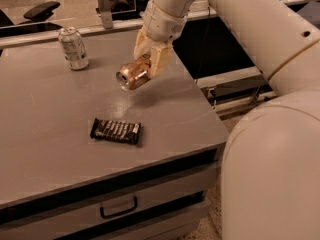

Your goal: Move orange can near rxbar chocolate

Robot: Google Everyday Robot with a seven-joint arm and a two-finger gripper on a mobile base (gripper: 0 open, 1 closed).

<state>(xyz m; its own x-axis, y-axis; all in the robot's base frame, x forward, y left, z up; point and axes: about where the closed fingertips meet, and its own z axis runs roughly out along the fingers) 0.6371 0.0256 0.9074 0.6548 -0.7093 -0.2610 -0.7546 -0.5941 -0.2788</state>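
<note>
Arm (260, 29), cream-coloured and bulky, fills the right side of the view and reaches in over the far right corner of the bench. Bench (40, 154) is a grey flat-topped unit; a drawer with a dark handle (118, 208) sits under its near edge.

Gripper (146, 64) hangs over the right half of the top, nearer the far edge than the near one. Jaws are closed on the orange can (131, 76), one finger on each side of its body. The can is held on its side, tilted, with one end facing the near left corner. It appears to be lifted clear of the surface, with a soft shadow on the top just below it.

White-and-green can (73, 48) stands upright near the far edge, left of the gripper and well apart from it.

Rxbar chocolate (116, 130) lies flat around the middle of the top, toward the near edge, long side roughly parallel to that edge. It sits below and slightly left of the held can, not touching it.
</note>
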